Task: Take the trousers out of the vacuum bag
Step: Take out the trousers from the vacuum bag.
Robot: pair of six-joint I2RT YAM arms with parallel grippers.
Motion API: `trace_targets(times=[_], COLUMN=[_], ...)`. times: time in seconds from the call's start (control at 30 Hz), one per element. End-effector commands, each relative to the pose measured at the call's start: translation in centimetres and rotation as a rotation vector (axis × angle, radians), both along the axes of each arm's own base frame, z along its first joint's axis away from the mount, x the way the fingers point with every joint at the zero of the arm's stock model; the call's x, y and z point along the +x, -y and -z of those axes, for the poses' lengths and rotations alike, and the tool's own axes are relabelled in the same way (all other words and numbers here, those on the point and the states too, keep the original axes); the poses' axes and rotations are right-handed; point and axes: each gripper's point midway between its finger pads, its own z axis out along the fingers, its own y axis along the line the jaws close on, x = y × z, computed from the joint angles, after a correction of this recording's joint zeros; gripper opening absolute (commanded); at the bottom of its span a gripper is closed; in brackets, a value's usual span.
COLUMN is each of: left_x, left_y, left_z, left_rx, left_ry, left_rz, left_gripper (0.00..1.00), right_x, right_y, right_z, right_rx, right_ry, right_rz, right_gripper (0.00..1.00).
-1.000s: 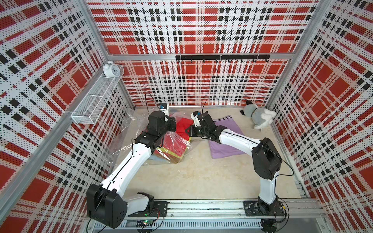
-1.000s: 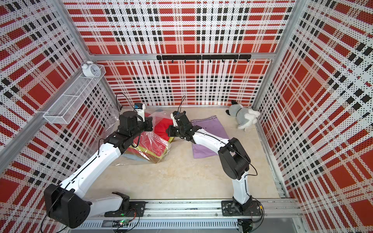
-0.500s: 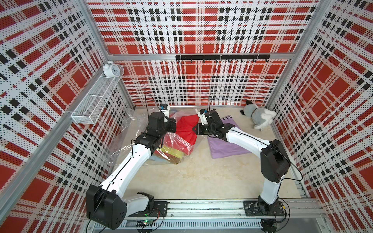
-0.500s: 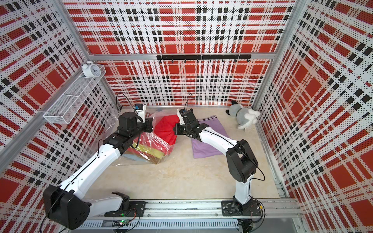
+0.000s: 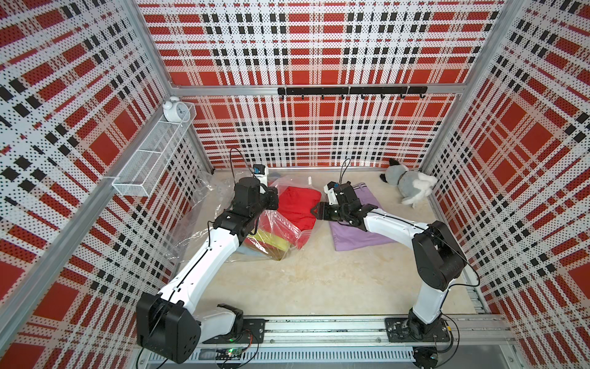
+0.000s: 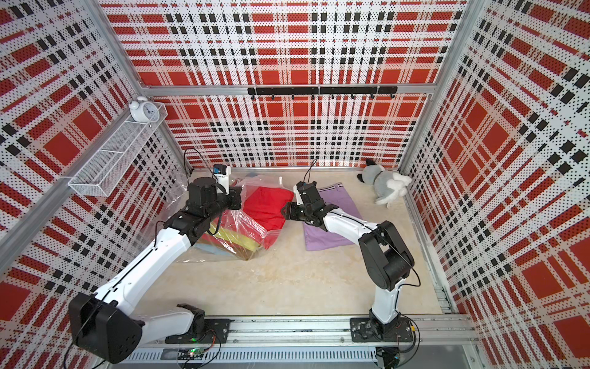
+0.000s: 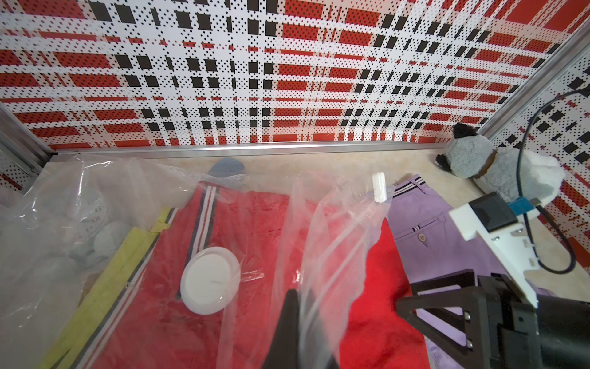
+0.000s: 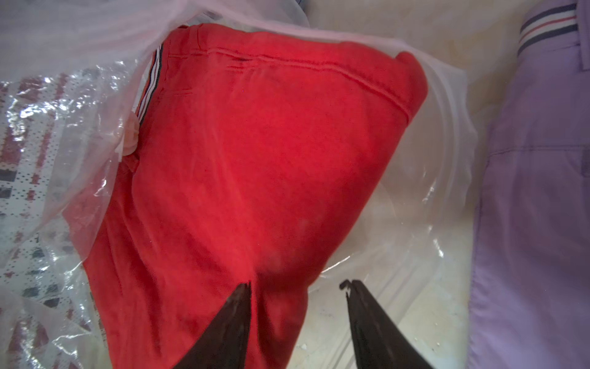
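Right wrist view: folded red trousers partly out of the crinkly clear vacuum bag.
Right gripper gapes at their edge; left gripper clamps bag plastic; lilac trousers lie alongside.

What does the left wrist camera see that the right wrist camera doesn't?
Only the left wrist view shows the round white valve cap, the grey-white plush toy and the yellow-green trousers. Both wrist views show the two tips of the right pincer, standing apart. Both show the red trousers partly out of the vacuum bag and the lilac trousers beside it.
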Motion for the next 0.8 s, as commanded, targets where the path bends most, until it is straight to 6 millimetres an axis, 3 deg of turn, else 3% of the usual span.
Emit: trace_targets(times=[0.0,0.27,0.77], left_x=[0.9,1.0,1.0], left_y=[-0.7,-0.9,-1.1], left_z=[-2.0,-1.9,-1.9], left_rx=[-0.006,-0.008,-0.006], left_ry=[0.067,0.064,0.064], left_rz=[-0.034,-0.045,-0.053], left_gripper=[0.00,0.00,0.00], right_x=[-0.1,-0.6,-1.0], right_y=[-1.2,-3.3,-4.3], right_z=[-2.5,-2.6,1.6], right_rx=[0.121,0.284,0.212], right_ry=[0.032,-0.024,-0.134], right_rz=[-0.020,-0.070,-0.027], right_gripper=[0.53,0.54,0.54])
